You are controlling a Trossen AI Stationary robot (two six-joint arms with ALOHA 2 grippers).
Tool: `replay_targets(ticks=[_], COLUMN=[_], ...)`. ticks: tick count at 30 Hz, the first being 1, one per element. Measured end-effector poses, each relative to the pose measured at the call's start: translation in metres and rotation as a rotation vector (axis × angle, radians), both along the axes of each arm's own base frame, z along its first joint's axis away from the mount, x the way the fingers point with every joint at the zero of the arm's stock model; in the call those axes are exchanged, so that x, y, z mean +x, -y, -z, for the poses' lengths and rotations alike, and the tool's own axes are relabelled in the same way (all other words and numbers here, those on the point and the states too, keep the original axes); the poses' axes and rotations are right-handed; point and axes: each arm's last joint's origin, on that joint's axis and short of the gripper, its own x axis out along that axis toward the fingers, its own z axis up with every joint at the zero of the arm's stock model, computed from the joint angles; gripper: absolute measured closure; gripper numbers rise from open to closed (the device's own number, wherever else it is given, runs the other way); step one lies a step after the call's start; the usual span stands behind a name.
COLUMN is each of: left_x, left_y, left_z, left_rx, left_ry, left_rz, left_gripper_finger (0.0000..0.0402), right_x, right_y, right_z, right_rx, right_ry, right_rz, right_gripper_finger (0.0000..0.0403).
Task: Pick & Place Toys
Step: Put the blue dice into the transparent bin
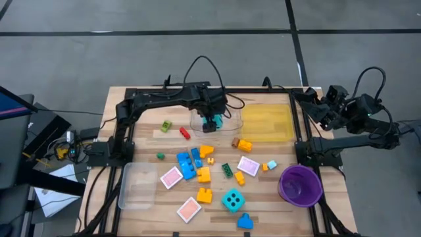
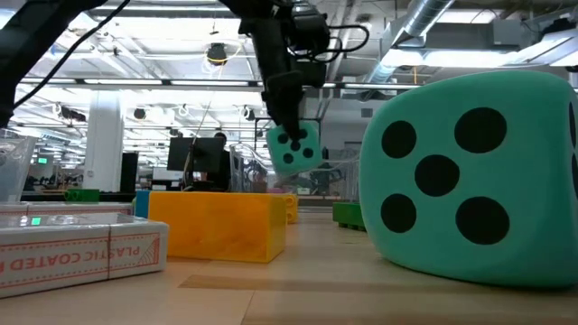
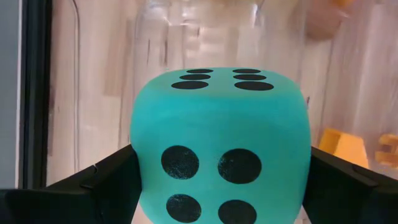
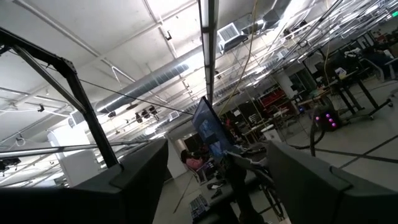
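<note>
Left gripper [image 1: 212, 122]: jaws pinch a turquoise die [image 1: 214, 122], raised above the clear tray [image 1: 197, 123].
Second die [image 1: 232, 199]: on the table, well apart from that tray.
Right gripper [image 1: 314, 104]: jaws spread, empty, beyond the yellow tray [image 1: 268, 123] from it.

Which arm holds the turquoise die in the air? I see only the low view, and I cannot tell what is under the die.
Observer: The left tool holds the turquoise die. The left wrist view shows one dark finger on each side of it.
Operator: What lies below it?
Observer: A clear tray, at the far side of the table, next to the yellow tray.
Operator: Where is the right arm?
Observer: It waits beyond the table's right edge. The right tool is open and empty, and it points up at the ceiling.
</note>
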Motion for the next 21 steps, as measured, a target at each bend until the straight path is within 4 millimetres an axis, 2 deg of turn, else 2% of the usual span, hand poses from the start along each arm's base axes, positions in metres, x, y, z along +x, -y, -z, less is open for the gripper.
replay_targets(ticks=[10, 21], left_x=[-0.015, -0.017], left_y=[-0.019, -0.020], left_z=[0.019, 0.015], left_rx=[-0.017, 0.036], left_ry=[-0.084, -0.098], left_rz=[-0.039, -0.060], left_gripper_finger=[0.0051, 0.0006], right_x=[0.000, 0.000], right_y=[0.000, 0.000], right_z=[0.000, 0.000], right_rx=[0.001, 0.001], right_ry=[0.000, 0.000], right_rz=[0.000, -0.001], right_gripper_finger=[0.0137, 0.0137])
